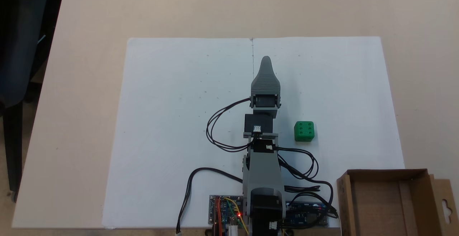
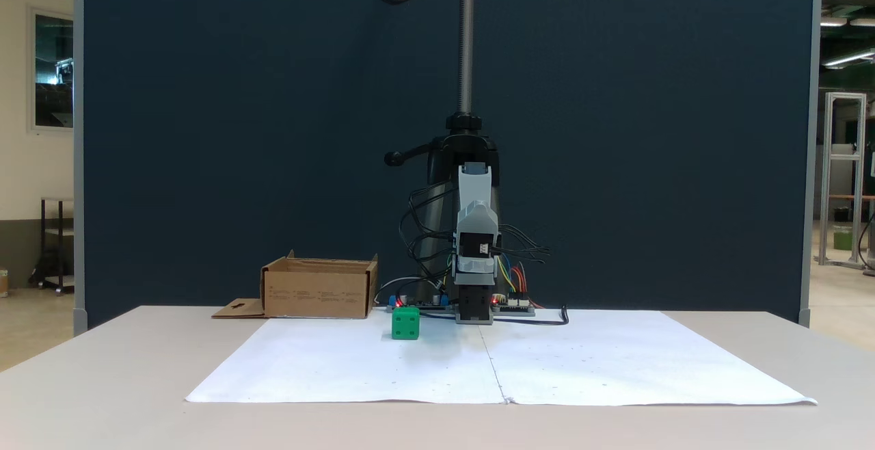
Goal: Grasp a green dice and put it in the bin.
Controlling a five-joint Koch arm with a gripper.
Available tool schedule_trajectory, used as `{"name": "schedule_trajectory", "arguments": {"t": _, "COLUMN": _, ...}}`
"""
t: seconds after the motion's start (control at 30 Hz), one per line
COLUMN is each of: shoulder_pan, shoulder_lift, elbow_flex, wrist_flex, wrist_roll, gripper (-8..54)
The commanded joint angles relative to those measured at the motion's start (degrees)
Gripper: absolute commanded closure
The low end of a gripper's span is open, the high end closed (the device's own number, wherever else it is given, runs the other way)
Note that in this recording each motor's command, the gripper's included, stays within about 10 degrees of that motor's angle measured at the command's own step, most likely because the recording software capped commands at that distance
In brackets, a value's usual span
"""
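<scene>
Green and bright, the green dice (image 1: 304, 131) sits on the white paper sheet (image 1: 172, 121) with its six-pip face up in the top-down fixed view, just beside the arm (image 1: 263, 164) at about 3 o'clock from the wrist, touching nothing but the paper. From the front fixed view the green dice (image 2: 405, 323) stands at about 9 o'clock of the arm's lower end, apart from it, with a four-pip face toward the camera.

Seen from above, the grey tool (image 1: 266, 61) points toward 12 o'clock along the sheet's centre seam, well apart from the dice. Its two halves lie one over the other there, and from the front the folded arm (image 2: 474, 245) hides the tip, so I cannot tell whether the tool is apart or together. It holds nothing that can be seen.

In the top-down fixed view the bin (image 1: 344, 200), a brown cardboard box, sits at about 5 o'clock from the dice, at the counter's near right corner, its flap with the hanger-hole cutout folded outward to the right. Its inside looks bare. From the front the bin (image 2: 318, 292) stands at about 10 o'clock of the dice, well apart from it.

Black cables (image 1: 218, 128) loop at both sides of the arm, and a circuit board (image 1: 225, 214) with a red light lies at the base. Everything rests on the beige counter (image 1: 89, 31).
</scene>
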Motion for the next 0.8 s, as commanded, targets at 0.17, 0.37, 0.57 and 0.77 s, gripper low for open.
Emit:
{"name": "schedule_trajectory", "arguments": {"t": 0.17, "shoulder_pan": 0.44, "shoulder_lift": 6.42, "elbow_flex": 3.87, "wrist_flex": -5.71, "wrist_roll": -1.67, "gripper": 2.6}}
{"name": "schedule_trajectory", "arguments": {"t": 0.37, "shoulder_pan": 0.44, "shoulder_lift": 6.42, "elbow_flex": 3.87, "wrist_flex": -5.71, "wrist_roll": -1.67, "gripper": 2.9}}
{"name": "schedule_trajectory", "arguments": {"t": 0.57, "shoulder_pan": 0.44, "shoulder_lift": 6.42, "elbow_flex": 3.87, "wrist_flex": -5.71, "wrist_roll": -1.67, "gripper": 2.9}}
{"name": "schedule_trajectory", "arguments": {"t": 0.77, "shoulder_pan": -0.09, "shoulder_lift": 6.33, "elbow_flex": 3.78, "wrist_flex": -5.54, "wrist_roll": -1.67, "gripper": 3.5}}
